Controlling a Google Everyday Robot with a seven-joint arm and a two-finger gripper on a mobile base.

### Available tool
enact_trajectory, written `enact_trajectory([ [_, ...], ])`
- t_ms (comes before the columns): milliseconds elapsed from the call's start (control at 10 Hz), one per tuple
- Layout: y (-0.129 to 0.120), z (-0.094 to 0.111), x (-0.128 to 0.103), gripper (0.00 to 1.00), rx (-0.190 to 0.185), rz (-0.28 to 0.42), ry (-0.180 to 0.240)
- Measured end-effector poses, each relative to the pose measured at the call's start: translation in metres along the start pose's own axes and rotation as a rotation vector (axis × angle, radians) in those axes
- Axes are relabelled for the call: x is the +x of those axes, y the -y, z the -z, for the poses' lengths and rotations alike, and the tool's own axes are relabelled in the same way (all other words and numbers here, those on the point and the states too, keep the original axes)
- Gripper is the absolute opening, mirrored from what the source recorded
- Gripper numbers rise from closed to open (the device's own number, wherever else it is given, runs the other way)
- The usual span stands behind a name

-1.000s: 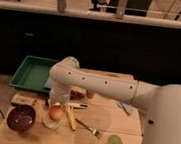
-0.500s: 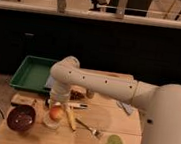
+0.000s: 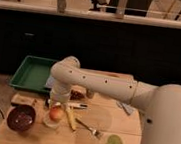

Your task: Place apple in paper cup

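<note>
The apple (image 3: pixel 55 113) is orange-red with a yellowish patch and sits in the mouth of the short whitish paper cup (image 3: pixel 51 123) on the wooden table, left of centre. My gripper (image 3: pixel 56 102) hangs straight down from the white arm, right above the apple and close to it or touching it. The wrist hides how the gripper stands around the apple.
A dark maroon bowl (image 3: pixel 21 118) stands left of the cup. A banana (image 3: pixel 70 117) and a fork (image 3: pixel 89 129) lie to its right. A pale green round thing (image 3: pixel 113 143) sits front right. A green tray (image 3: pixel 29 73) is at the back left, and a blue cloth (image 3: pixel 125 108) lies at the right.
</note>
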State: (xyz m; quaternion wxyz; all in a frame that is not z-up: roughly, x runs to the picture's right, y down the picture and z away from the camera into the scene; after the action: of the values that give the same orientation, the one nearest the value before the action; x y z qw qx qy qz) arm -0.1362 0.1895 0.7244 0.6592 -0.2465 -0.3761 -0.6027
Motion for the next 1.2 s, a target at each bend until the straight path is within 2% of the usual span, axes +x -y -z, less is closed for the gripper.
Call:
enact_trajectory([
  [100,0.0005,0.0002,0.0003,0.16,0.003,0.002,0.004],
  [300,0.0005,0.0001,0.0009,0.13,0.006,0.005,0.01],
  [700,0.0022,0.0,0.0022,0.25,0.008,0.011,0.024],
  [900,0.0016,0.0003,0.0032,0.24,0.008,0.01,0.029],
  [1100,0.0018,0.0002,0.0042,0.16,0.01,0.01,0.037],
  [1200,0.0024,0.0001,0.0046,0.17,0.012,0.011,0.04],
])
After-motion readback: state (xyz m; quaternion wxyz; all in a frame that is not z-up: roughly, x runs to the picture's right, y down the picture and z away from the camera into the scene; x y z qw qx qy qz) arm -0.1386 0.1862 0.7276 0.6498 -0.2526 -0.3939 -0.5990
